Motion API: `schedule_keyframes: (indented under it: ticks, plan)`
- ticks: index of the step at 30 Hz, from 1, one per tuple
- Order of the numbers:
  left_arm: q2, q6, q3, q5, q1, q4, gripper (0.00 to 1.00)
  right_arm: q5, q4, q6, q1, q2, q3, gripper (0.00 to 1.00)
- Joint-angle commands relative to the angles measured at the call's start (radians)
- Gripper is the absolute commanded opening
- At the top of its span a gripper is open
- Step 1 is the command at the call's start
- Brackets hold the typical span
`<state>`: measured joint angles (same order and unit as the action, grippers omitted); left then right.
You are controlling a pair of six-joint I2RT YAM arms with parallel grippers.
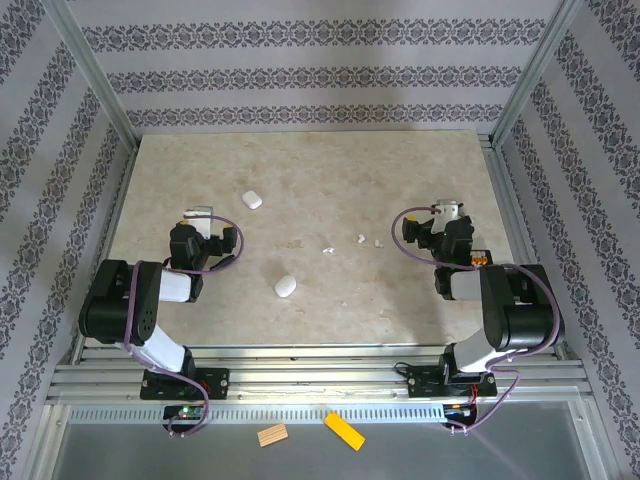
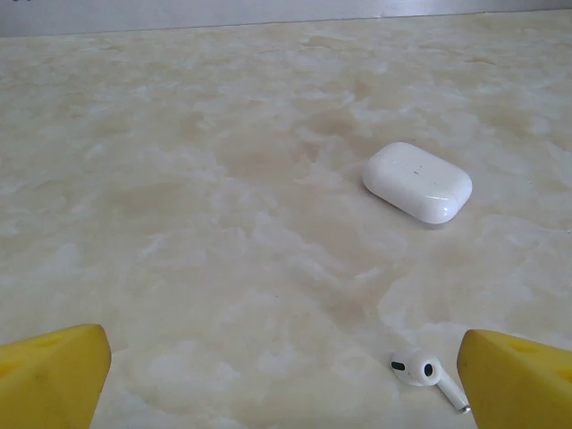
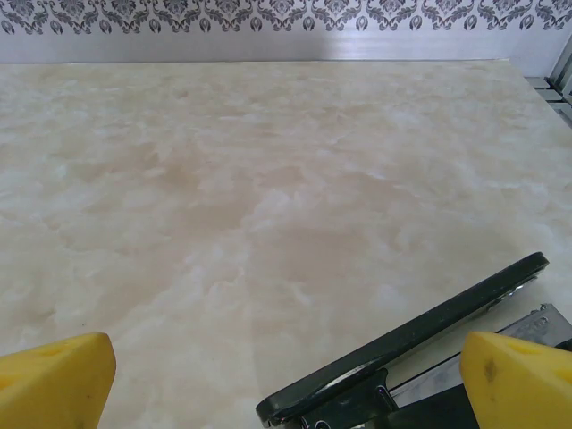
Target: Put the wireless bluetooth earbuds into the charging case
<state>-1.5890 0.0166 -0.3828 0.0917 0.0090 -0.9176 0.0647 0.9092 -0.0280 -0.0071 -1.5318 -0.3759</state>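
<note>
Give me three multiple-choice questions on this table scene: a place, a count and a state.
1. In the left wrist view, where is the earbud relative to the case? A nearer the camera B on top of it C inside it
2. How many white cases lie on the table? A one B two C four
3. How is the left gripper? A shut on an earbud B shut on a case C open, holding nothing
1 A: the earbud lies low in the frame, the case beyond it. 2 B: the top view shows two. 3 C: its jaws stand wide, with nothing gripped between.
</note>
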Motion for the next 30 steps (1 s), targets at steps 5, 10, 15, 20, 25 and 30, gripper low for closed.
schedule_keyframes:
  ticks: [5, 10, 15, 20, 25, 30]
  plan:
    - [-0.001, -0.017, -0.010, -0.015, 0.012, -0.014, 0.99, 0.006, 0.025, -0.005, -0.004, 0.005, -0.003, 0.98]
    - [-0.001, -0.017, -0.010, -0.015, 0.011, -0.015, 0.99, 0.004, 0.026, -0.006, -0.005, 0.005, -0.002, 0.98]
    - [-0.001, -0.017, -0.010, -0.014, 0.011, -0.014, 0.99, -0.001, 0.026, -0.010, -0.005, 0.004, -0.004, 0.98]
    - [-0.002, -0.017, -0.010, -0.015, 0.012, -0.014, 0.99, -0.001, 0.028, -0.009, -0.005, 0.005, -0.002, 0.99]
    - [-0.001, -0.006, -0.005, 0.008, 0.011, -0.024, 0.99, -0.003, -0.005, -0.005, -0.002, 0.032, -0.012, 0.98]
    - [0.072, -0.003, 0.009, -0.077, -0.013, 0.006, 0.99, -0.003, -0.172, 0.011, 0.010, 0.148, -0.053, 0.99]
